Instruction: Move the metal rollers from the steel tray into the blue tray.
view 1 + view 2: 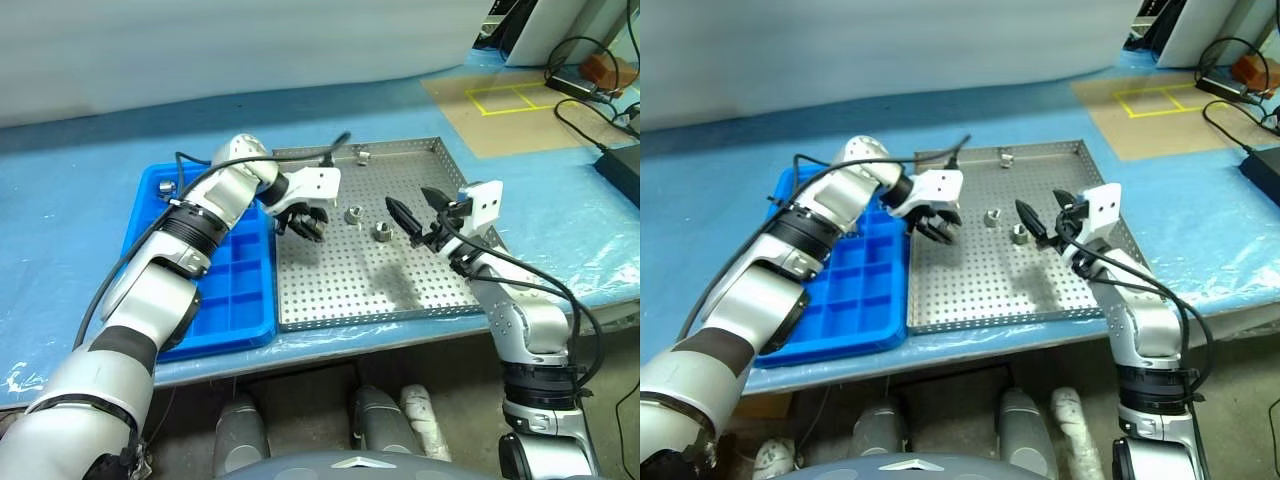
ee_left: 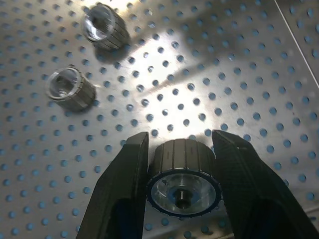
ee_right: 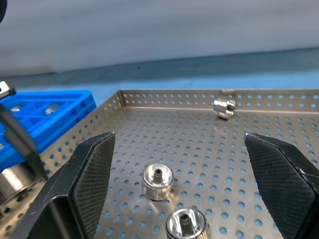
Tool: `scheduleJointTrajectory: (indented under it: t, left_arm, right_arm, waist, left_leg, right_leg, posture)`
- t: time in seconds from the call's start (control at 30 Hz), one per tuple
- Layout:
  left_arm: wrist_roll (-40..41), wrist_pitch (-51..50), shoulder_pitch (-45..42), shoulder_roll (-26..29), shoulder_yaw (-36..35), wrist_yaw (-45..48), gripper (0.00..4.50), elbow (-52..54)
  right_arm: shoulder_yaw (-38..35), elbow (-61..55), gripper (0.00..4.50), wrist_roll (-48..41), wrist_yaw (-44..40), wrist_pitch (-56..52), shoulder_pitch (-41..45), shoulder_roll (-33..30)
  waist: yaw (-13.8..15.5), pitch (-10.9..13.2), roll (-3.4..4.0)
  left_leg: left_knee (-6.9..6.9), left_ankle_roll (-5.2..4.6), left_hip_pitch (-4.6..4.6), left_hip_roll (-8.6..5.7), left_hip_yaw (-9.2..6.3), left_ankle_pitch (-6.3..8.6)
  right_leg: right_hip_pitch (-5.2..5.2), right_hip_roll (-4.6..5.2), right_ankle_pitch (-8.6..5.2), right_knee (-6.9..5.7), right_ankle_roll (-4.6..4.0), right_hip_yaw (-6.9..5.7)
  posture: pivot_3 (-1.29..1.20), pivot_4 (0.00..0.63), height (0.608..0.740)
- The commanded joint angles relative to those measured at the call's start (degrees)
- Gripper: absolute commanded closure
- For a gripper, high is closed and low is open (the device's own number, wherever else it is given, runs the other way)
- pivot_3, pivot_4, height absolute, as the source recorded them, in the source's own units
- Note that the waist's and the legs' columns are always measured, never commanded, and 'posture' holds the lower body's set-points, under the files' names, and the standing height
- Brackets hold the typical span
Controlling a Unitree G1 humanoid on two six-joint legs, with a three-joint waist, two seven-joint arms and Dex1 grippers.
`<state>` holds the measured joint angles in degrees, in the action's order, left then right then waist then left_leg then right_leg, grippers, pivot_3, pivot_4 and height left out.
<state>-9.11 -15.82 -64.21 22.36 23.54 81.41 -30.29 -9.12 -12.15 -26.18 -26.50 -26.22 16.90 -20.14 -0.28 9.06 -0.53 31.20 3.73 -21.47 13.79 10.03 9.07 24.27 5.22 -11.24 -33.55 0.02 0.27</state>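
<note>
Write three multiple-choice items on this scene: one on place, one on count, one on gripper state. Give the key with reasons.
1. The blue tray lies where relative to the steel tray?
A. on the robot's left
B. on its right
C. on top

2. How many metal rollers lie loose on the steel tray?
A. one
B. three
C. six

3. The left gripper is:
A. wide open
B. shut on a roller
C. shut on nothing

Key: A, the trays sit side by side; B, two mid-tray and one by the far rim; B, black fingers clamp a roller. The right gripper is open.

Rollers point(image 2: 183, 172) – shiny ribbed metal; steel tray point(image 1: 340, 290) – perforated; blue tray point(image 1: 235, 300) – glossy plastic.
</note>
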Motion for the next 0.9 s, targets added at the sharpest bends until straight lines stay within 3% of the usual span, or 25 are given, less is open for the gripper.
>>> scheduleJointTrajectory:
  t: [0.03,0.2,0.33,0.43,0.63,0.9]
  left_arm:
    - [3.3,-7.8,3.4,3.4,-7.3,-5.3,2.85,10.6]
    - [9.7,-22.2,13.1,5.7,-19.5,-15.1,2.85,27.1]
    - [17.8,-31.9,21.5,4.2,-28.0,-20.4,2.85,40.3]
    - [20.5,-34.2,27.8,3.2,-31.0,-25.6,2.85,46.9]
    - [26.0,-34.5,43.4,6.2,-37.4,-29.0,2.85,57.6]
    - [32.5,-31.6,63.7,12.8,-46.6,-27.3,2.85,64.8]
  right_arm:
    - [-1.1,-4.5,0.16,-5.4,-2.3,-3.1,3.4,-1.2]
    - [4.8,-4.4,0.16,-8.4,-9.5,-7.4,8.8,-2.9]
    - [9.7,1.7,0.16,-7.8,-15.3,-7.9,14.1,-1.7]
    - [12.7,7.9,0.16,-6.9,-19.7,-6.8,17.7,0.2]
    - [16.8,17.1,0.16,-5.3,-27.9,-4.7,23.6,2.9]
    - [18.0,18.7,0.16,-7.1,-35.3,-8.9,25.2,3.1]
  waist:
    - [-0.1,0.0,0.0]
    - [0.5,0.0,0.02]
    - [1.8,0.0,0.03]
    - [3.2,0.0,0.03]
    - [5.8,0.0,0.0]
    - [7.4,0.0,-0.02]
  left_leg:
    - [-0.02,0.0,0.02,0.0,0.0,0.0]
    - [-0.04,0.04,-0.01,0.02,-0.02,-0.02]
    - [-0.06,0.1,-0.08,0.09,-0.04,-0.05]
    - [-0.08,0.1,-0.12,0.1,-0.06,-0.05]
    - [-0.07,0.13,-0.62,0.14,-0.25,-0.07]
    - [-0.09,0.11,-0.74,0.16,-0.35,-0.05]
  right_leg:
    - [0.0,-0.01,0.0,0.0,0.0,-0.01]
    - [0.01,-0.01,-0.01,0.0,-0.01,-0.11]
    - [0.07,0.01,-0.06,-0.08,-0.1,-0.19]
    - [0.08,0.06,-0.1,-0.09,-0.17,-0.26]
    - [0.46,0.09,-0.12,-0.1,-0.19,-0.42]
    - [0.57,0.09,-0.14,-0.17,-0.21,-0.89]
  posture:
    - [-0.23,0.15,0.74]
    - [-0.11,0.15,0.74]
    - [0.01,0.15,0.74]
    - [0.08,0.15,0.74]
    - [0.21,0.15,0.74]
    - [0.29,0.15,0.74]
